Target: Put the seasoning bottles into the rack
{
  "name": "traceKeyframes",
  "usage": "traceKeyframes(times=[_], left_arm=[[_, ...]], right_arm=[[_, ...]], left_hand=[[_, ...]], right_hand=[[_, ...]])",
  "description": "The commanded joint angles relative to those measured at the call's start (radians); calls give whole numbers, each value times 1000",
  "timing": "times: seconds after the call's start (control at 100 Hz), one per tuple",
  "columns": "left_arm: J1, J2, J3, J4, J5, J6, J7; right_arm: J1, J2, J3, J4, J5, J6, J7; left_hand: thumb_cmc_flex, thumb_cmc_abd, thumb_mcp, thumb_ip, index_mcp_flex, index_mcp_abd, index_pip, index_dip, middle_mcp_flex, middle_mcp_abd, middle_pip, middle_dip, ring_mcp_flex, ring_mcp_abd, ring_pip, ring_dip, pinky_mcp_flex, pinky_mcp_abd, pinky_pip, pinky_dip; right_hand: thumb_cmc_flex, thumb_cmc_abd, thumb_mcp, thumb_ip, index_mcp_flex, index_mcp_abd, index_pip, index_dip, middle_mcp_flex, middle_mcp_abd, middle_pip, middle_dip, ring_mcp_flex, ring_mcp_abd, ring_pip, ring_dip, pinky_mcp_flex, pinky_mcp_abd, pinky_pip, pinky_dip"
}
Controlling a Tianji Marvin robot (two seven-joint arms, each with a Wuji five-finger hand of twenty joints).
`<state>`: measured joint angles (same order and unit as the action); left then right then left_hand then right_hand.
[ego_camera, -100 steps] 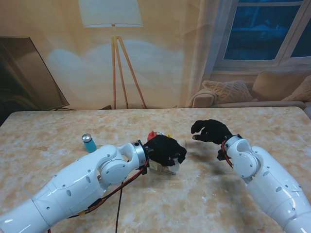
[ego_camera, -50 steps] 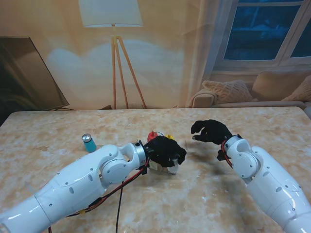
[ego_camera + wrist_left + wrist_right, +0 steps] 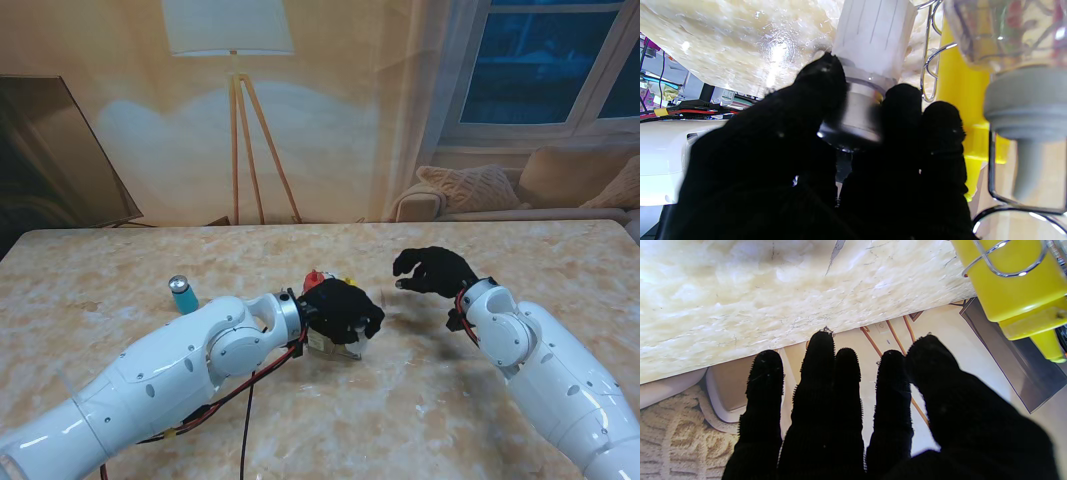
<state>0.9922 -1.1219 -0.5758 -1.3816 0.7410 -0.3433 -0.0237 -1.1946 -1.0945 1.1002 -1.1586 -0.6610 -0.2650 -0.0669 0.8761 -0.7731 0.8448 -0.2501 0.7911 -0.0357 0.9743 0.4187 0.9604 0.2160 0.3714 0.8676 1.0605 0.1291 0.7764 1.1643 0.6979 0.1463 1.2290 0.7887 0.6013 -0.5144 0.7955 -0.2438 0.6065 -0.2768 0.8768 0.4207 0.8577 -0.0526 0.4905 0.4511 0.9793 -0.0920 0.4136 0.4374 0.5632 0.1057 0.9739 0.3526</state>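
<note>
My left hand (image 3: 340,310) is shut on a white bottle with a silver cap (image 3: 870,50), right beside the wire rack (image 3: 928,53) in the middle of the table. The rack holds a yellow bottle (image 3: 955,86) and a clear shaker with a grey cap (image 3: 1017,60); a red-topped bottle (image 3: 315,278) peeks out behind my hand. A small blue bottle with a silver lid (image 3: 182,294) stands alone to the left. My right hand (image 3: 432,270) hovers open to the right of the rack, holding nothing; its wrist view shows the yellow bottle (image 3: 1017,286) in a wire loop.
The marble table (image 3: 120,270) runs wide in every direction. A red and black cable (image 3: 245,400) hangs under my left forearm. Beyond the far edge stand a floor lamp (image 3: 235,100) and a sofa (image 3: 540,190).
My left hand with the white bottle has shifted slightly by the rack. The right hand has stayed where it was.
</note>
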Motion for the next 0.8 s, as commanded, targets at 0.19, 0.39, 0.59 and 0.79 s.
traceKeyframes(times=[0.19, 0.39, 0.59, 0.79], left_arm=[[-7, 1, 4, 2, 17, -5, -4], [-19, 1, 14, 10, 30, -13, 3], [-24, 2, 15, 10, 33, -17, -1], [-43, -1, 34, 26, 17, -21, -15]], right_arm=[[-8, -7, -2, -4, 3, -3, 17], [-9, -7, -1, -5, 5, -3, 18], [-9, -7, -1, -7, 6, -1, 20], [-9, -6, -1, -6, 5, -2, 20]], left_hand=[[41, -10, 151, 59, 9, 19, 91, 7, 39, -81, 169, 76, -8, -91, 47, 44, -11, -32, -2, 23], [38, -14, 158, 58, 11, 14, 92, 2, 40, -86, 168, 77, -6, -93, 42, 47, -11, -35, -6, 23], [38, -18, 162, 58, 13, 12, 94, 0, 42, -86, 167, 77, -2, -94, 37, 50, -6, -36, -9, 23], [38, -19, 163, 57, 15, 8, 94, -3, 41, -93, 165, 77, -5, -97, 32, 54, -13, -40, -18, 23]], right_hand=[[22, -27, 25, -14, 10, -3, 20, -8, 25, 2, 15, 16, 9, -2, 16, 23, 14, -26, 19, -11], [23, -29, 27, -15, 13, 0, 21, -10, 29, 3, 18, 16, 13, -3, 17, 23, 20, -30, 18, -11], [24, -30, 28, -15, 14, 0, 22, -13, 29, 4, 17, 15, 14, -4, 17, 23, 23, -29, 18, -12], [23, -28, 27, -15, 14, 1, 22, -14, 29, 3, 17, 14, 15, -5, 17, 23, 23, -30, 18, -12]])
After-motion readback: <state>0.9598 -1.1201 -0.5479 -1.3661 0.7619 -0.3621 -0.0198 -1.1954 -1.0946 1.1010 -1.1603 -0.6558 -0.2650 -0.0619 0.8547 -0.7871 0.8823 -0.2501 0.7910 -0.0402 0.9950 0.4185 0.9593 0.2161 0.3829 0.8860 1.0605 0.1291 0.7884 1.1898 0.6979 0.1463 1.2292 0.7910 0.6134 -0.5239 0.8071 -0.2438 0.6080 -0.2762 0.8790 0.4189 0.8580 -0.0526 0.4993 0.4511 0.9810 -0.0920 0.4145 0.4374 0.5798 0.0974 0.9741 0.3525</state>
